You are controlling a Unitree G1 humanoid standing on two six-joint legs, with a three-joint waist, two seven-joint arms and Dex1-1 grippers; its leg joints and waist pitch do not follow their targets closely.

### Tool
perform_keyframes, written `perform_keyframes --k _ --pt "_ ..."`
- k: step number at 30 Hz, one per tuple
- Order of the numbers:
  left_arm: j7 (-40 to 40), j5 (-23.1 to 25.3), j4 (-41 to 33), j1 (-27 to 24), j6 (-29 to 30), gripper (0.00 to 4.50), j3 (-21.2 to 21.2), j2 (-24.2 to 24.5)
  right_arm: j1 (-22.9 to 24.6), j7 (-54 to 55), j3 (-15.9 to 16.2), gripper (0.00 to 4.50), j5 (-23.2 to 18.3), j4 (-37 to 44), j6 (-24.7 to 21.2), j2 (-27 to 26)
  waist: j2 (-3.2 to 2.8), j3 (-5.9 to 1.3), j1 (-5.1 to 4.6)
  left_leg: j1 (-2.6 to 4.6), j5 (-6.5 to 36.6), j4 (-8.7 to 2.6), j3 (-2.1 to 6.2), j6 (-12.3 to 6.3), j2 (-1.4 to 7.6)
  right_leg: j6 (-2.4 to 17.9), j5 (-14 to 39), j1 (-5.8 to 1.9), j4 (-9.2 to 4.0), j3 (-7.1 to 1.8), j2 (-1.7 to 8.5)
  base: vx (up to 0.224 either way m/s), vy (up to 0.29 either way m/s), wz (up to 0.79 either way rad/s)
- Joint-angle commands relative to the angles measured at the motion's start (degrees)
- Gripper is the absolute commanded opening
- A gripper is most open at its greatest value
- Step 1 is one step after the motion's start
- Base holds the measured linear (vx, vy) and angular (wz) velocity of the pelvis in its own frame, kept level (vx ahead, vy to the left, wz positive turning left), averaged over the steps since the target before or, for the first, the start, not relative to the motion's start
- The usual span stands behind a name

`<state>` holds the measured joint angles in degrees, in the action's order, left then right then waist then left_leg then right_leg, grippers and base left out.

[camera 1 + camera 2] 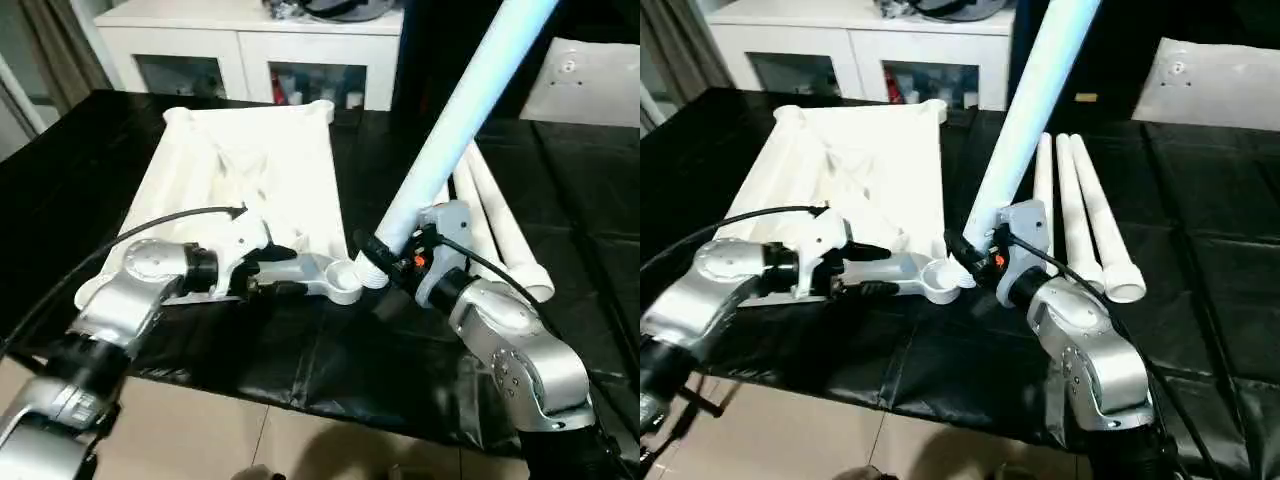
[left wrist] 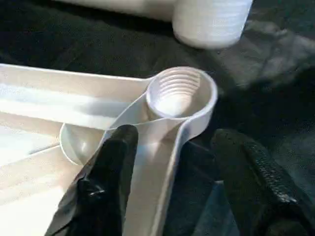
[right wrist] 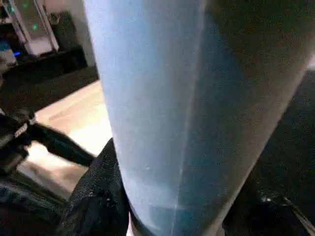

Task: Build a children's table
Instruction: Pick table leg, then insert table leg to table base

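The white tabletop (image 1: 250,170) lies upside down on the black-covered table, ribbed underside up. My left gripper (image 1: 275,272) is at its near right corner, open, with its fingers (image 2: 110,167) straddling the rim just behind the round corner socket (image 2: 179,93). Neither finger touches the rim. My right gripper (image 1: 385,262) is shut on a long white leg (image 1: 450,130) that tilts up and away to the right. The leg's threaded end (image 2: 211,22) hovers beside the socket (image 1: 347,280), just outside it. Three more legs (image 1: 1080,210) lie side by side to the right.
A white cabinet with glass doors (image 1: 250,50) stands behind the table. A flat white board (image 1: 585,80) leans at the back right. The black sheet (image 1: 300,350) ends at the table's front edge, with tan floor below it.
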<state>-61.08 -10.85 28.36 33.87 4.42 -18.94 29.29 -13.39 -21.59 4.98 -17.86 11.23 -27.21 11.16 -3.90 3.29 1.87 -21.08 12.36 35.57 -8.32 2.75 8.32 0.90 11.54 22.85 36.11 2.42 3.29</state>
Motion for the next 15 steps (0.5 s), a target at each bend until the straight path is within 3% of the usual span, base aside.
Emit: perform_keyframes --k 1,4,14,15 --pt "-1.0 2.2 4.2 1.4 -1.9 2.35 -0.4 -0.4 0.0 -1.2 1.0 1.91 -0.2 1.6 -2.5 1.3 -0.38 -3.94 0.04 0.23 7.8 -4.52 1.06 1.14 3.49 12.5 5.4 -3.73 -4.27 -3.06 4.72 0.000 0.000 0.00" --pt "-1.8 3.3 7.6 2.2 -3.1 2.06 -0.7 -1.0 0.6 -2.6 1.6 1.91 -0.1 2.0 -2.0 1.8 -0.19 -3.96 -0.06 0.00 7.4 -4.44 1.10 0.43 3.52 12.7 4.6 -3.93 -4.30 -3.10 4.86 0.000 0.000 0.00" --pt "-3.7 6.5 17.9 5.1 -7.5 1.14 -0.9 -1.9 1.6 -4.2 2.3 1.91 -1.0 2.9 -2.5 2.6 -0.21 -3.87 0.16 0.22 8.1 -4.54 1.13 -0.06 3.84 13.9 4.8 -3.77 -4.41 -3.15 5.11 0.000 0.000 0.00" --pt "-3.9 6.7 18.6 5.3 -7.8 1.14 -0.8 -2.0 1.5 -4.8 2.4 1.91 -1.2 2.9 -2.4 2.7 0.08 -3.92 0.14 0.20 8.0 -4.52 1.10 -0.11 3.85 13.9 4.7 -3.84 -4.42 -3.17 5.10 0.000 0.000 0.00"
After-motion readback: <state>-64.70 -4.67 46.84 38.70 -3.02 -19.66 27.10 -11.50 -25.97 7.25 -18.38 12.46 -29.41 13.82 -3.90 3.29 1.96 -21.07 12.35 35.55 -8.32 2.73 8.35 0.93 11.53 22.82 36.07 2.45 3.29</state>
